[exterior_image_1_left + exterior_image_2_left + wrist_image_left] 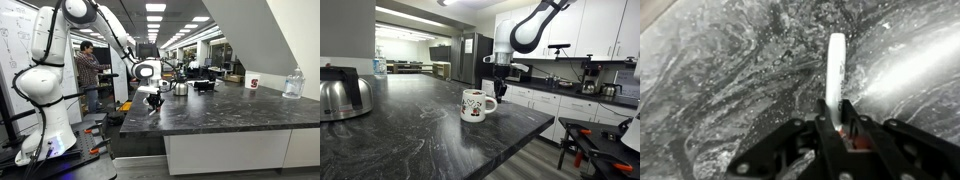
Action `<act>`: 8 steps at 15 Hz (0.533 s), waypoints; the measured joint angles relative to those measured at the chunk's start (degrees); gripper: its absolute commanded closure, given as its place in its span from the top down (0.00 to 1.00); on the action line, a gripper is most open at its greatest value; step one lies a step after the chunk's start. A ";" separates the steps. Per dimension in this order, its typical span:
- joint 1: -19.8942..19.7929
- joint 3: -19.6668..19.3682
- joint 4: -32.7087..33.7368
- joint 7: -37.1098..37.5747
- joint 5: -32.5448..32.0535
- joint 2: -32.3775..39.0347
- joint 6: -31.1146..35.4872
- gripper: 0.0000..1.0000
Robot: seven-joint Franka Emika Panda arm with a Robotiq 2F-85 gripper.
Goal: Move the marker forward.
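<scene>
- Kettle [342,95] sat far left of the gripper [500,93] in an exterior view, on the dark counter [420,140].
- White mug [475,105] stood just left of the gripper, not touching it.
- Gripper hung low over the counter, fingers [853,120] squeezed narrow on the marker [836,70].
- In wrist view the marker stuck out straight past the fingertips; couldn't tell if it touched the counter.
- Red tools [578,150] lay lower, right of the gripper.

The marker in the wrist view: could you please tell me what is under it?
Dark marbled counter shows under the marker. Its near end is hidden between the shut jaws of the gripper.
</scene>
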 measured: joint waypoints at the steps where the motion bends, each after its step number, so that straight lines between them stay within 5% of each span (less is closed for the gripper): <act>1: 0.00 0.24 1.59 0.00 0.06 0.47 -0.79 0.05; 8: 0.00 1.16 17.84 0.00 -0.02 10.82 -9.37 0.05</act>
